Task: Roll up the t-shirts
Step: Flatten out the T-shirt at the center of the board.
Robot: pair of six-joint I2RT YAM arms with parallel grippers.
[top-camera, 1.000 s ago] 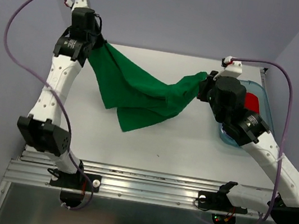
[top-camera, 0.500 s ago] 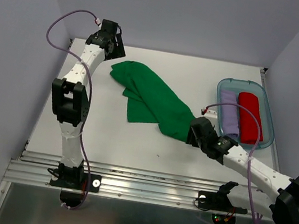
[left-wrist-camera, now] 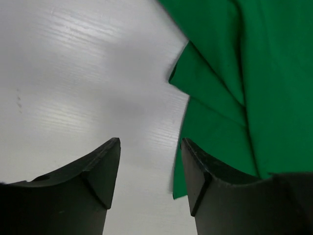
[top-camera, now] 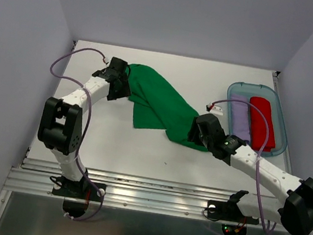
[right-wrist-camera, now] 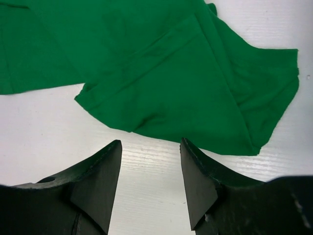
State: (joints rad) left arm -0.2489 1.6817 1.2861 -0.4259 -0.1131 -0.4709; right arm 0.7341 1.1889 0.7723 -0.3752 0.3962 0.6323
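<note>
At the near edge an aluminium mounting rail [top-camera: 150,195] carries both arm bases. Just beyond it, the right hand [right-wrist-camera: 149,147] hovers low over the white ribbed surface [top-camera: 139,150], fingers spread with nothing between them, pointing at the near hem of the bright emerald green cloth t-shirt [right-wrist-camera: 171,88]. That shirt lies loose across the middle of the surface in a slanted, bunched heap with layers folded over one another. It is not yet flat and no roll has begun.

Farther back, the left hand [left-wrist-camera: 149,144] is likewise spread and empty, above bare surface, with the shirt's layered edge just beside one finger.

By the look of it, the step in hand is laying the shirt out before rolling. The next move likely calls for each hand to pinch a single edge or corner, not the whole stack, and draw the cloth flat.

To the right, well apart from the green shirt, a clear blue plastic tub [top-camera: 230,94] holds a rolled red shirt [top-camera: 261,119] and a rolled pale lilac one [top-camera: 239,122] side by side. Plain pale lilac-grey walls [top-camera: 190,15] close in the far side and both flanks.
</note>
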